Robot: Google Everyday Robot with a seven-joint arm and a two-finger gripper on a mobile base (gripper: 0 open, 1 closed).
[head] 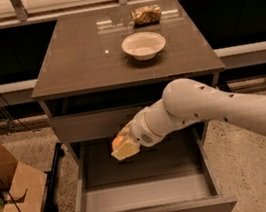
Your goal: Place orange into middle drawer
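The orange (117,142) is held in my gripper (123,146), whose pale fingers are shut around it so only part of the fruit shows. The gripper hangs over the open middle drawer (144,189), above the left-centre of its flat grey floor and just below the closed drawer front above. My white arm (224,108) reaches in from the right.
A white bowl (143,45) and a crinkled brownish snack bag (146,14) sit on the cabinet's brown top (75,62). A closed grey drawer front (88,124) lies above the open one. A cardboard box (8,192) stands on the floor at the left.
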